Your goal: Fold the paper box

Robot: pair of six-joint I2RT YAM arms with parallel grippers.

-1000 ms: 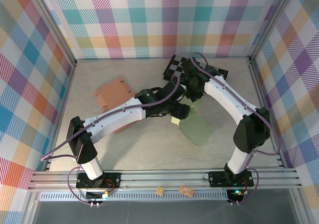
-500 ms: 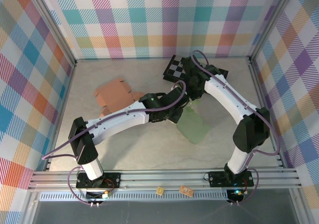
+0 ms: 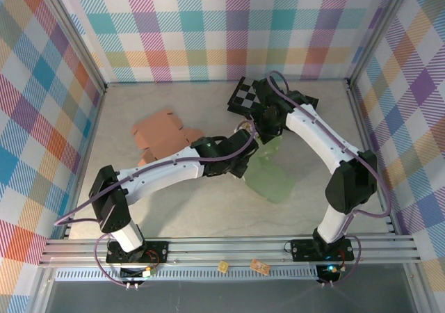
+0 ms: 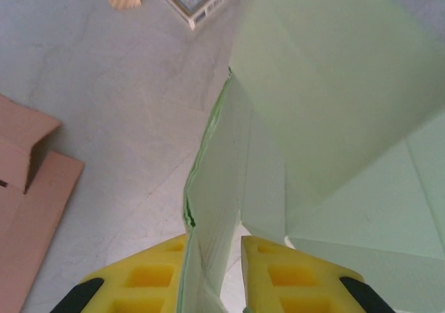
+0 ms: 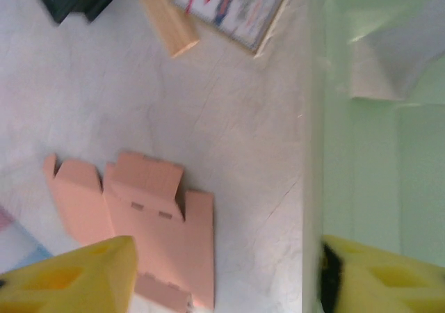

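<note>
1. The table (image 3: 208, 202), a pale stone-look surface, carries everything here but the paper box.
2. The paper box (image 3: 272, 177) is a pale, slightly see-through green sheet. It sits just on the near side of the checkered board (image 3: 245, 97), toward the arm bases and a little to the right. It is only part folded: one broad panel is held up above the table, while the end nearest the board rises into upright walls. In the left wrist view the box (image 4: 334, 90) shows sharp creases, a large smooth panel tilting over, and a narrow upright flap with a darker green edge.
3. A flat pink cardboard blank (image 3: 161, 135), unfolded with tabs and slots, lies left of the checkered board and nearer the arms, well apart from it.
4. The checkered board itself is black and white, lying tilted.
5. The left gripper (image 4: 214, 247) has its yellow fingers drawn close, pinching the upright green flap between them. From above it (image 3: 243, 153) sits near-side of the board, at the box's left edge.
6. The right gripper (image 5: 226, 250) stands wide apart, holding nothing. A green wall of the box (image 5: 361, 174) rises just inside its right finger.
7. A printed card (image 5: 233, 10) and a small wooden block (image 5: 169, 28) lie just beside each other. Their place is just on the near side of the board.
</note>
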